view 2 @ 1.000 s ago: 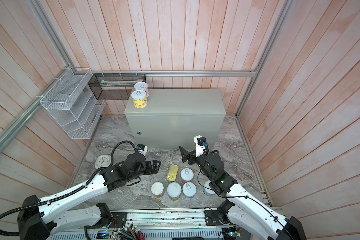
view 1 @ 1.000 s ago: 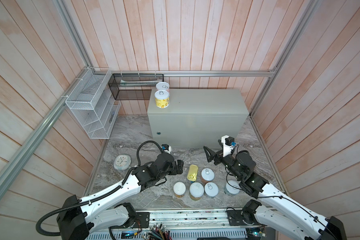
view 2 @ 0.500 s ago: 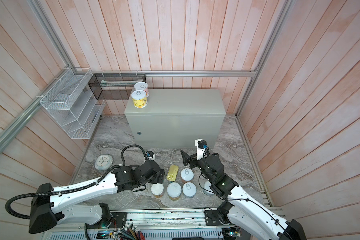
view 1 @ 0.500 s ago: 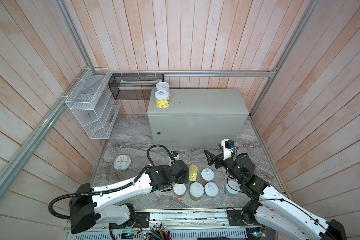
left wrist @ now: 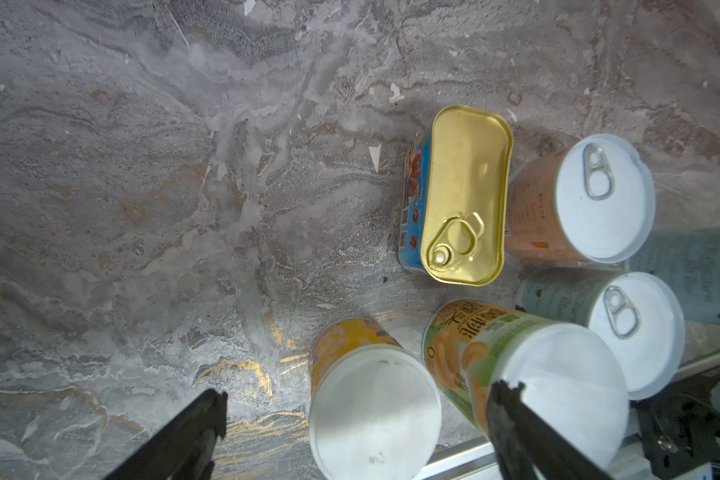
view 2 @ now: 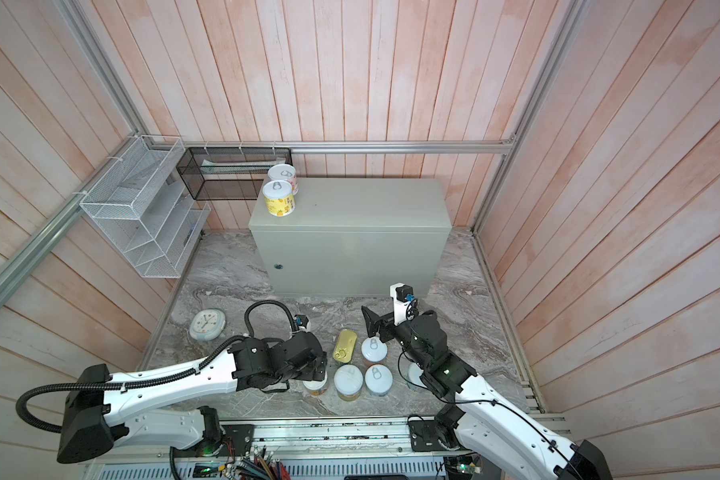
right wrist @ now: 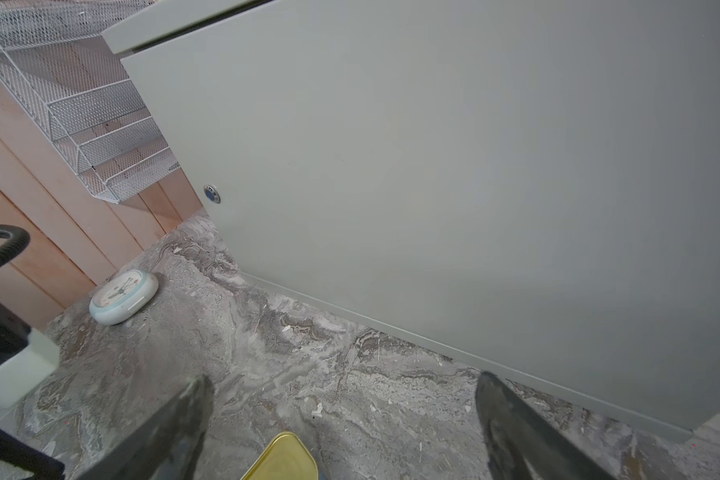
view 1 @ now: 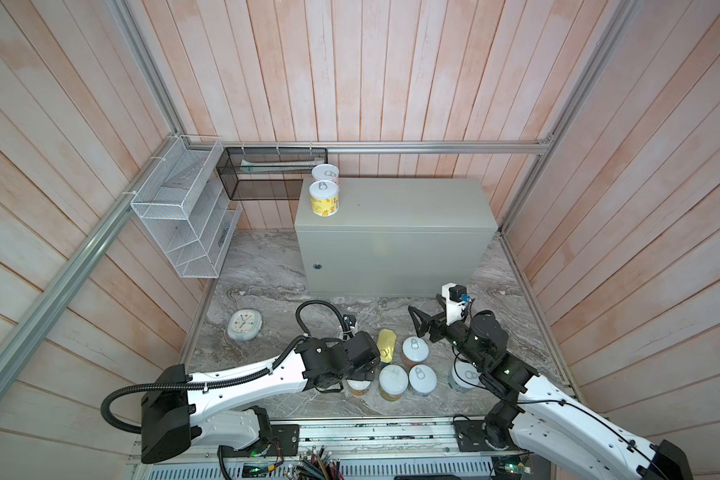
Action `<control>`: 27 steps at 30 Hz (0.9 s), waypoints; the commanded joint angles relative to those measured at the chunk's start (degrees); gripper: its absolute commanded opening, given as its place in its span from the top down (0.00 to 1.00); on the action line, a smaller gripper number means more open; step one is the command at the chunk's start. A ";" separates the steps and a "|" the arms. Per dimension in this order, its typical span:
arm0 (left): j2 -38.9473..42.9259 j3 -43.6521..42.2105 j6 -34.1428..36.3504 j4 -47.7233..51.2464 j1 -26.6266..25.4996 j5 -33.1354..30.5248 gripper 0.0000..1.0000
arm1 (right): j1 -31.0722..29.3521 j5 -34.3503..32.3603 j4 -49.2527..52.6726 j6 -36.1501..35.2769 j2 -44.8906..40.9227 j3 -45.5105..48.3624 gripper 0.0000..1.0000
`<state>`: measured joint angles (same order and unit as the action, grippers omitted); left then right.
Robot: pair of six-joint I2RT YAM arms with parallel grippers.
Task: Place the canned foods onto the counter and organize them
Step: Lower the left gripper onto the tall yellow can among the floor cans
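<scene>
Though veined, marble floor (view 1: 267, 266); plank walls (view 1: 350, 70)

Only large Chinese characters on the green-and-orange can (left wrist: 466, 345), too skewed to read. Fine print on pink can (left wrist: 528, 216) and pale-blue can (left wrist: 558, 291), blurred beyond reading.

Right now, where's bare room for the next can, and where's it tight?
Counter top is bare from the yellow can and pink can on its left edge across to its right edge. Marble between the clock and the counter's front is also bare. Crowded: cans packed around the gold tin.
</scene>
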<state>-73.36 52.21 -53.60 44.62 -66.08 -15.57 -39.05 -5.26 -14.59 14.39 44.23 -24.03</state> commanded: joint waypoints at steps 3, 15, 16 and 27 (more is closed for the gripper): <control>-1.36 -1.85 -3.41 1.42 -0.71 -0.10 0.00 | 0.29 2.89 -1.98 1.08 2.53 -0.09 0.02; -6.97 -0.74 -1.92 -0.74 -0.89 1.42 0.00 | 0.23 1.33 -2.38 0.79 2.11 0.78 0.02; -7.66 -0.42 -1.59 -0.88 -0.89 1.42 0.00 | 0.22 1.14 -2.42 0.68 2.03 0.90 0.02; -10.95 -0.59 -0.41 -3.73 0.24 3.50 0.00 | 0.35 -0.27 -2.62 0.46 2.09 1.60 0.02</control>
<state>-83.33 51.22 -54.98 41.91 -66.32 -12.64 -38.94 -4.29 -16.32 14.85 46.70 -23.27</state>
